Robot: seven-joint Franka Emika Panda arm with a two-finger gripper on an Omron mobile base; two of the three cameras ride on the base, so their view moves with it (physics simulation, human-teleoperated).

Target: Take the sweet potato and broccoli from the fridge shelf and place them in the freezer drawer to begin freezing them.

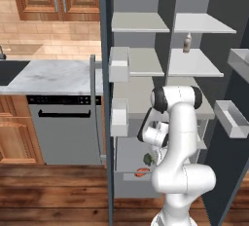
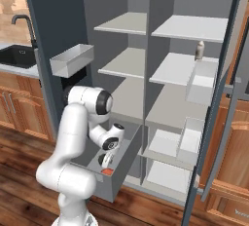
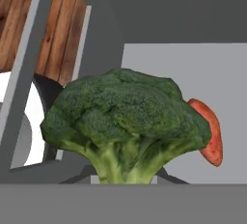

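Grey freezer drawer [image 2: 124,164] around sweet potato [image 3: 208,136], clawed broccoli [image 3: 126,121].

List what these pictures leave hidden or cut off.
- Hand fingertips: hand view, hidden behind the broccoli.
- Sweet potato: hand view, left part behind the broccoli; left base view, small.
- Freezer drawer floor: both base views, partly blocked by the arm.
- Bottle: label too small.

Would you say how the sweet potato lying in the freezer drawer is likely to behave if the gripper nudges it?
The sweet potato looks oblong with rounded ends, so it would probably roll or pivot on the freezer drawer's flat floor. Its smooth skin suggests it may slide easily. It looks solid, so likely stiff. The broccoli sits close in front, so a nudge might bump it.
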